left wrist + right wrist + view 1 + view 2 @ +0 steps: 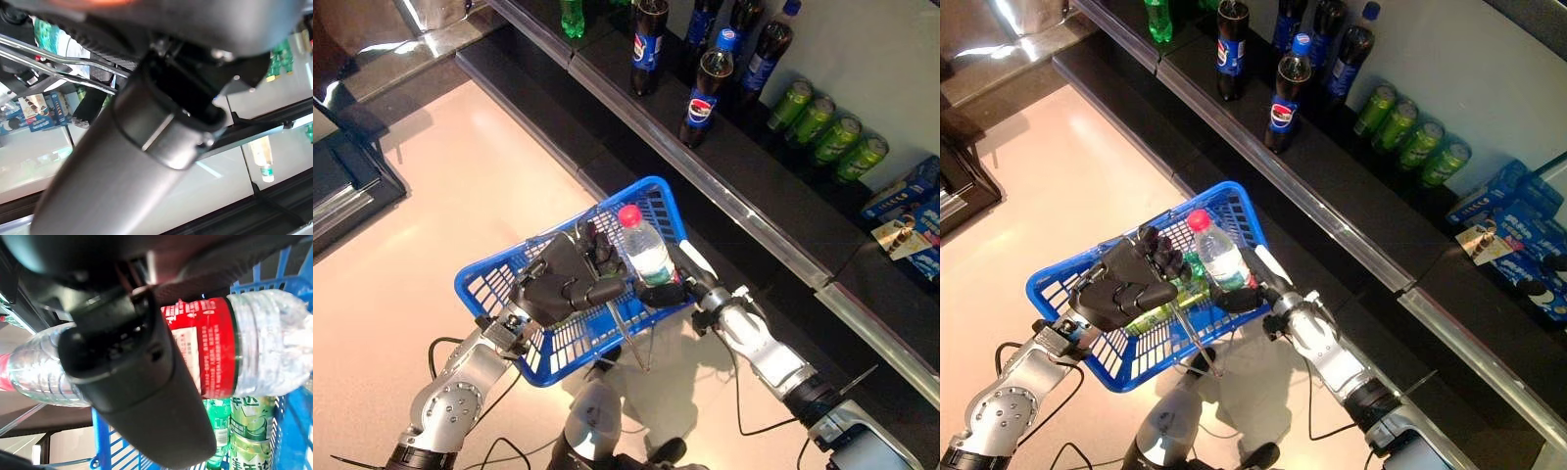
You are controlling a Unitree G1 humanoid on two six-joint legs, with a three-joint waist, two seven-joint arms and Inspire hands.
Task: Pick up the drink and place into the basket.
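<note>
A pale glossy floor (460,186) runs beside a long dark shelf (773,211) stocked with cola bottles (703,93) and green cans (827,132).

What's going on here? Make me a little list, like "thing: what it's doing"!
water bottle: clear, red cap, upright over the basket, held
right hand: curled round the bottle's lower part
left hand: curled round the basket's metal handle
blue basket: carried above the floor, in front of the shelf
inside basket: green cans and a green bottle
shelf: dark cola bottles, green cans standing upright, blue boxes
</note>
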